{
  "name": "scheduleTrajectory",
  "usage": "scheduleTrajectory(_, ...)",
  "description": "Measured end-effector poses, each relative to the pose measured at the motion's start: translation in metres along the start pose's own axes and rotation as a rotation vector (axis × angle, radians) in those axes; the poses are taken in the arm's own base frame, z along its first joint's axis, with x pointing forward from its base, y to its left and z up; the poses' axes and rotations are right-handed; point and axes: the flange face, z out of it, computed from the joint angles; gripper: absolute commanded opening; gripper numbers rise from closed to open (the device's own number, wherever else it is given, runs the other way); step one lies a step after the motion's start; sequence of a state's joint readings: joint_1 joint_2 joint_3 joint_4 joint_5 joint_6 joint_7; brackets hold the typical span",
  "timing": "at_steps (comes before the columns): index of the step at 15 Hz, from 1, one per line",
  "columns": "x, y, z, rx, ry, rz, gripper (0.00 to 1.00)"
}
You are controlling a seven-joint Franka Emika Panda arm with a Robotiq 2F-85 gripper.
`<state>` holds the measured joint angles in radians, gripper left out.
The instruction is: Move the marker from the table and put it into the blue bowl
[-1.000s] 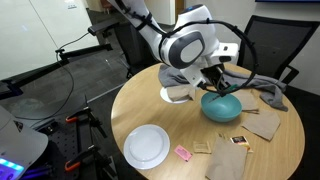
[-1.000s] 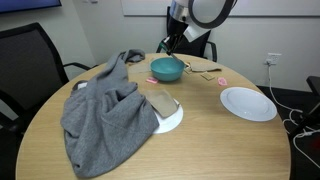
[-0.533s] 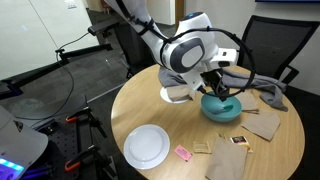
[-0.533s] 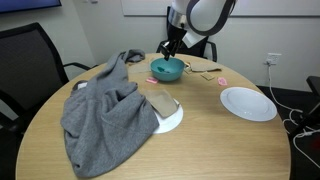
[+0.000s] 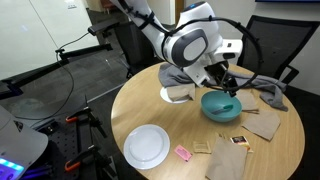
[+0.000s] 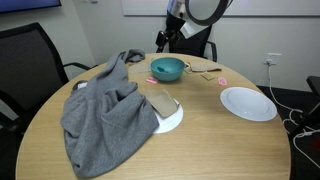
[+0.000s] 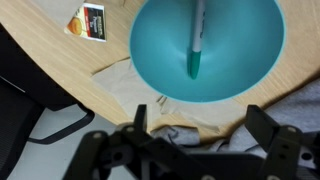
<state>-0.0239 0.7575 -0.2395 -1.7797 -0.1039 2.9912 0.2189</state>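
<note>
In the wrist view, an orange-and-white packet (image 7: 88,20) lies far left on the wooden surface (image 7: 45,18). Right of it a brown napkin (image 7: 118,78) lies flat, reaching the rim of the bowl (image 7: 160,50), which fills the upper middle. The marker (image 7: 196,35) lies inside the bowl on its floor. It runs from the far rim toward the camera, with its green end nearest. Further right, grey cloth (image 7: 300,108) shows past the bowl's rim. Along the bottom edge the pincer (image 7: 200,128) hangs over the bowl, its two fingers (image 7: 140,118) spread wide. Nothing is between them, and they touch neither marker nor bowl.

In an exterior view, the cloth is heaped over the left half of the surface. Just beside its right edge sits a small white dish (image 6: 172,120) with a tan thing on it that I cannot identify. The bowl stands farther back, near the middle, and the pincer hangs above it, clear of the rim. A small pink thing (image 6: 224,81) lies to the right of the bowl. A white plate (image 6: 248,103) sits well apart from it on the right. In both exterior views the marker can just be made out inside the bowl.
</note>
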Motion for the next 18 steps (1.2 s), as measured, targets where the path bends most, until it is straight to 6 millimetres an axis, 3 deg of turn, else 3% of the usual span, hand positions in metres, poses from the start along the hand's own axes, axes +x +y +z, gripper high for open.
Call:
scheduleTrajectory(4,0.02,0.013,-0.043,0.002,0.05,0.027,1.0)
scheduleTrajectory(7,0.024,0.024,-0.08,-0.002,0.073,0.046,1.0)
scheduleTrajectory(14,0.005,0.042,-0.159,-0.004,0.01,0.063,1.0)
scheduleTrajectory(18,-0.01,0.046,-0.194,0.015,-0.031,0.044,1.0)
